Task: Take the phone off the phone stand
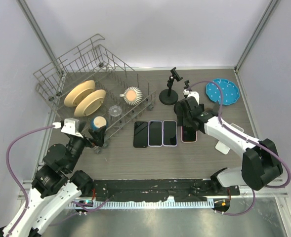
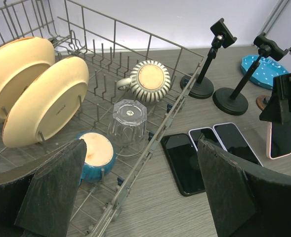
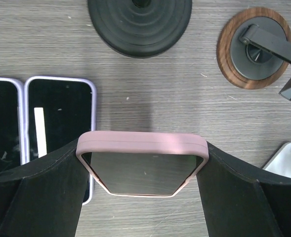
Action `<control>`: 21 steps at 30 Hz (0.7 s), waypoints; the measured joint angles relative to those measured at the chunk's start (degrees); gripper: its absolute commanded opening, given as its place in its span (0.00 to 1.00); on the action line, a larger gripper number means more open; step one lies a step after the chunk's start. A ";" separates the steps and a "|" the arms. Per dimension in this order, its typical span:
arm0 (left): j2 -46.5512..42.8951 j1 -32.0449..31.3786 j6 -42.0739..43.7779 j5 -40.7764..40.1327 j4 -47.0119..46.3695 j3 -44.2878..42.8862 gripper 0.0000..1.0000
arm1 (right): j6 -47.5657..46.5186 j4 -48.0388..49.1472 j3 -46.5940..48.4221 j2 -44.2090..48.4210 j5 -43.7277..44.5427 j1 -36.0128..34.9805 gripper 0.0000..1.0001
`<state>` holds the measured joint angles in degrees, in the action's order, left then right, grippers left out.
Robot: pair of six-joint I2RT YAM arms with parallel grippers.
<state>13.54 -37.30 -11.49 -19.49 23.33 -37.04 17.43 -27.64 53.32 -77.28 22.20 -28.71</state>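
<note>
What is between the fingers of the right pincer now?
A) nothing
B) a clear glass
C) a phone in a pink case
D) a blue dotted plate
C: the right wrist view shows the pink-cased phone pressed between both fingers of the right pincer.

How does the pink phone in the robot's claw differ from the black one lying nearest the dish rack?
The pink phone is clamped in the right gripper; the black phone lies free on the table. The pink one is tipped up steeply; the black one lies flat. One has a pink case, the other a dark rim. Both screens are dark.
</note>
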 measured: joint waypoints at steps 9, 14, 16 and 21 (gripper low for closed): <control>2.21 0.00 0.04 1.29 -0.13 0.42 0.98 | 0.79 4.37 -1.51 -5.88 3.76 0.09 0.22; 2.21 0.00 0.17 1.29 -0.37 0.52 0.98 | 2.47 6.32 -1.49 -8.96 4.72 0.44 0.25; 2.21 0.00 0.20 1.29 -0.37 0.52 0.98 | 3.34 6.58 -1.46 -9.94 4.76 0.44 0.26; 2.38 0.00 0.22 1.31 -0.39 0.52 0.98 | 5.53 6.62 -0.92 -13.64 4.33 0.52 0.29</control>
<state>15.92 -37.30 -11.27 -18.17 22.94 -36.51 22.96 -21.02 52.40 -90.91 26.52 -28.18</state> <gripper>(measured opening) 0.984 0.822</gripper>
